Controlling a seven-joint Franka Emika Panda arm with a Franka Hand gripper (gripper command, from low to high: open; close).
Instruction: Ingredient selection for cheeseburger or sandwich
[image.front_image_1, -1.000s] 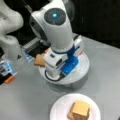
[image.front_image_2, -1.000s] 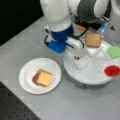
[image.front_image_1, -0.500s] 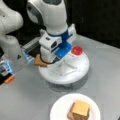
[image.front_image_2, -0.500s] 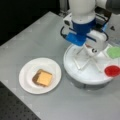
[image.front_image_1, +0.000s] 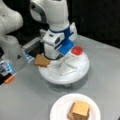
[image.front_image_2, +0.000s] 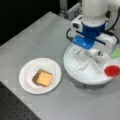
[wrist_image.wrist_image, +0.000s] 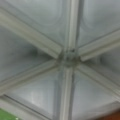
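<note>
Gripper (image.front_image_1: 51, 58) low over divided white tray (image.front_image_1: 80, 72), at its middle; jaws open and empty, tan toast square (image.front_image_1: 42, 60) resting tilted at tray's rim. White plate (image.front_image_2: 26, 82) holds stack: toast, dark patty, w/ yellow cheese (image.front_image_2: 44, 78) on top. Red disc (image.front_image_2: 112, 71) in tray compartment; green piece (image.front_image_2: 115, 53) beside arm.

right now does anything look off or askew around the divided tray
Yes: a toast square juts past the divided tray's rim on a front view's left, tilted beside the gripper, not flat in a compartment.
</note>
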